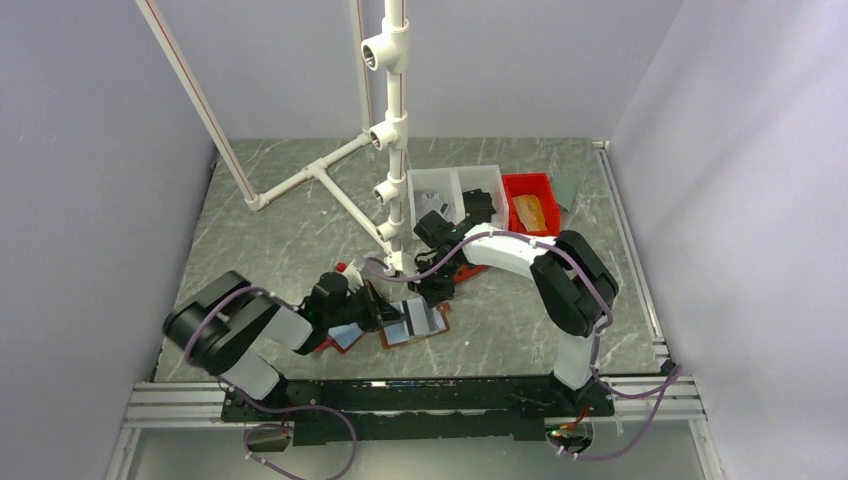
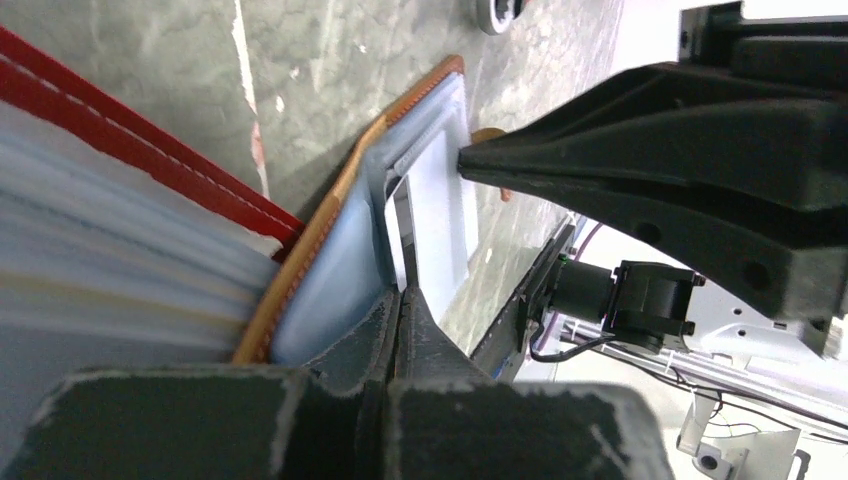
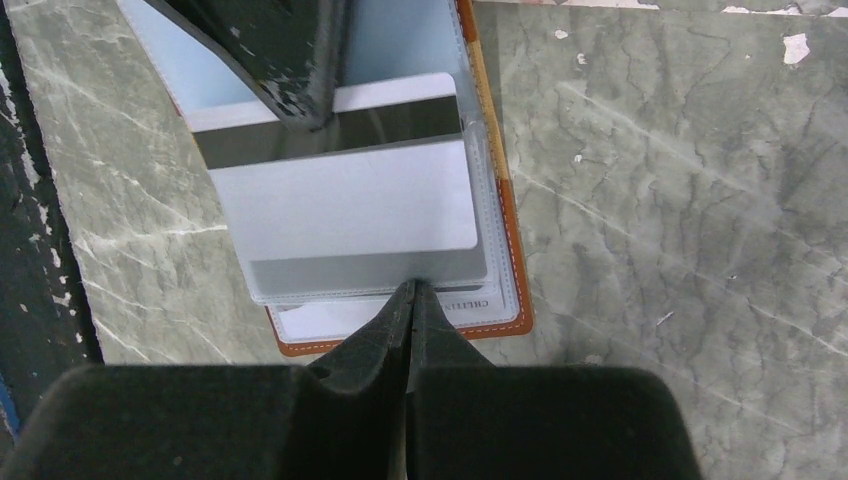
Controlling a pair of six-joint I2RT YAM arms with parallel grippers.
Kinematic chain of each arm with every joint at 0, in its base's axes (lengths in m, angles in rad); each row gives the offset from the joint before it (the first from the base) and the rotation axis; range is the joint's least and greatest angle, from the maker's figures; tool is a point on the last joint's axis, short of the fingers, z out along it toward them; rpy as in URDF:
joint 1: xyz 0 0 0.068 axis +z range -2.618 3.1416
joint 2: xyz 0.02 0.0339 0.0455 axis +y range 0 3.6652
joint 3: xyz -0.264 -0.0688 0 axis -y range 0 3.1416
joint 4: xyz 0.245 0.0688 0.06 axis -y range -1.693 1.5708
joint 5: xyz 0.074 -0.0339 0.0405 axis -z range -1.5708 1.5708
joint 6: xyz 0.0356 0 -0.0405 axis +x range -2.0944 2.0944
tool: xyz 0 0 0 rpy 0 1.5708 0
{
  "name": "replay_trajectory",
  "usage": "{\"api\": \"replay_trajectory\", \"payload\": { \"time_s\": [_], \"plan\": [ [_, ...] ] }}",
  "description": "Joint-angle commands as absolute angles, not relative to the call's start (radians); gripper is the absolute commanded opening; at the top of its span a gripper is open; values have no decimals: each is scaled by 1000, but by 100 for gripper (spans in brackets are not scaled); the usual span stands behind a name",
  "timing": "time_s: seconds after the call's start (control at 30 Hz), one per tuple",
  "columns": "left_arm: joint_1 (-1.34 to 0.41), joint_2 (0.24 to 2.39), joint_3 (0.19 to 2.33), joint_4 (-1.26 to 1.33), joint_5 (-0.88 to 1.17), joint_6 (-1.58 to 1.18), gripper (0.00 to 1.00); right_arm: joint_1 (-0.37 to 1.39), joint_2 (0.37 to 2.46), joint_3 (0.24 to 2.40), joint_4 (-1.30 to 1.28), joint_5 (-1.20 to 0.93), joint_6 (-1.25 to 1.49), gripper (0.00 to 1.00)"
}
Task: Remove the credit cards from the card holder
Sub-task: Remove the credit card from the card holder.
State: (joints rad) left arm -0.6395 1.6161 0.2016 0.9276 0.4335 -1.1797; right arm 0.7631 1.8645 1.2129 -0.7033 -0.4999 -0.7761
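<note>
Risk: card holder (image 3: 507, 225) slides away.
Left claw (image 2: 398, 300) & right claw (image 3: 412, 288) both shut, tips by the card (image 3: 340, 195); we may push, not grab.

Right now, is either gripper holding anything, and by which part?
The left gripper looks shut on the striped card's exposed edge. The right gripper, shut, meets the near edge of the card holder's clear sleeve; pinching or merely pressing cannot be told.

Your grey marbled tabletop (image 1: 280, 240) carries an open tan leather card holder (image 1: 425, 324), white bins (image 1: 480, 180), a red bin (image 1: 527, 180).
</note>
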Motion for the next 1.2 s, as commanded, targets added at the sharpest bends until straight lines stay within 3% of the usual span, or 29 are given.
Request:
{"api": "replay_trajectory", "payload": {
  "time_s": [0.0,0.43,0.73,0.9,1.17],
  "plan": [
    [-634,1431,227,608,435,-1041,0,777,1933,1190,-714,-479,-776,0],
    [-620,1121,253,269,442,-923,0,765,1905,1210,-750,-539,-791,3],
    [-620,886,278,132,450,-753,0,737,1799,1236,-822,-680,-833,18],
    [-620,878,291,159,477,-690,0,693,1751,1258,-890,-816,-882,26],
    [-622,947,328,261,554,-638,0,617,1675,1237,-853,-959,-838,49]
  ]
}}
